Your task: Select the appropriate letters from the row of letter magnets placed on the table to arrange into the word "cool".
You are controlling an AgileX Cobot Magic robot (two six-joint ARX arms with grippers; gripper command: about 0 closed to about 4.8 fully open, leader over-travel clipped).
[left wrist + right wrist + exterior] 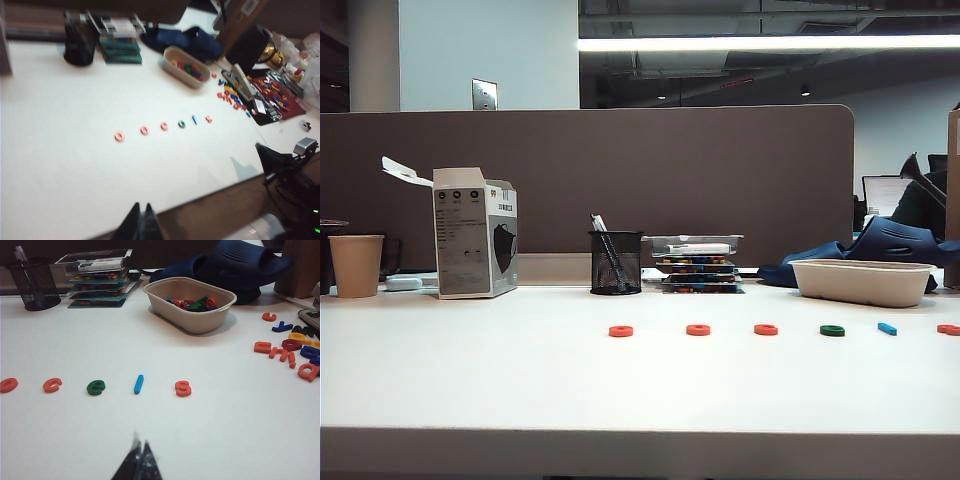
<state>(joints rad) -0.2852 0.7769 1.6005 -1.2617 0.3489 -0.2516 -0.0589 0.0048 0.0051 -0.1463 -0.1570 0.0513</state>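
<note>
The row of letter magnets lies across the white table [520, 390]. It holds three red-orange ring-like letters [621, 331] [698, 329] [766, 329], a dark green one [832, 330], a short light-blue bar [887, 328] and one more red-orange piece [948, 328]. My left gripper [141, 207] is shut and empty, high over the table's front edge, well short of the row [164, 126]. In the right wrist view, my right gripper [140, 445] is shut and empty just in front of the blue bar [138, 384], with an orange c [52, 385] and an o [8, 385] off to one side. Neither gripper shows in the exterior view.
A beige tray [861, 282] of spare letters stands at the back right, next to dark blue clogs [880, 240]. A mesh pen cup [616, 262], stacked boxes [698, 265], a white carton [473, 232] and a paper cup [356, 265] line the back. Loose letters [290, 342] lie right of the tray.
</note>
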